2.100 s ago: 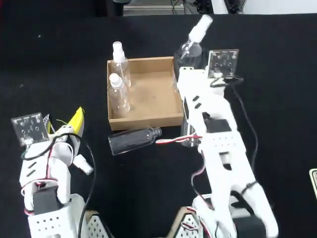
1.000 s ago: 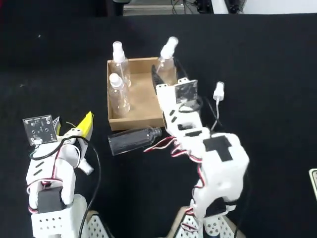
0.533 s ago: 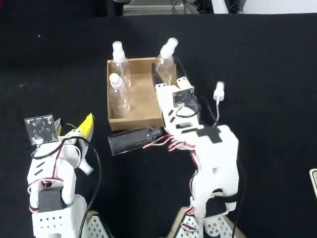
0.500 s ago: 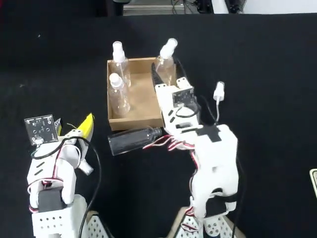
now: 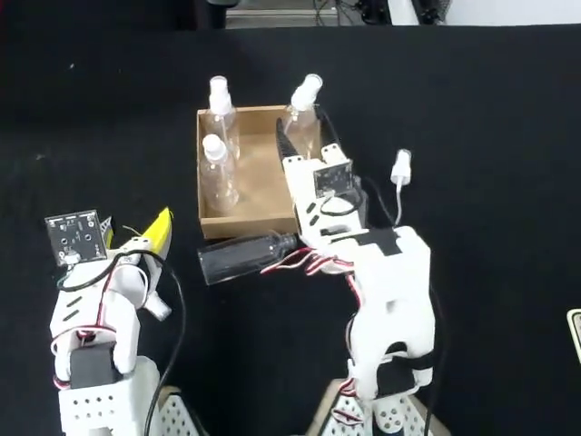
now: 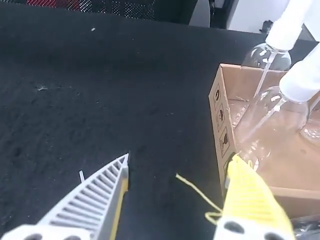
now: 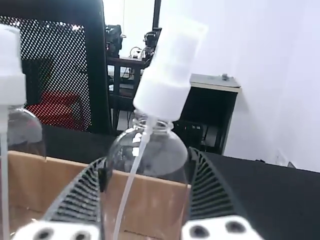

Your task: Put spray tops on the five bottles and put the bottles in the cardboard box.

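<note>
Your right claw (image 5: 305,136) is closed on the clear spray bottle (image 7: 150,150), held over the far right corner of the cardboard box (image 5: 263,221). I cannot tell whether its base touches the box floor. Its spray top (image 7: 167,75) sits crooked, so lower it straight and slowly, and let go only once the bottle stands. Keep it off the two capped bottles (image 5: 216,177) by the box's left wall. Your left claw (image 6: 175,205) hangs wide open and empty over the table (image 6: 100,100).

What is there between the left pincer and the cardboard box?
The stretch is bare. In the high view, black table alone lies between the left pincer and the left wall of the cardboard box.
</note>
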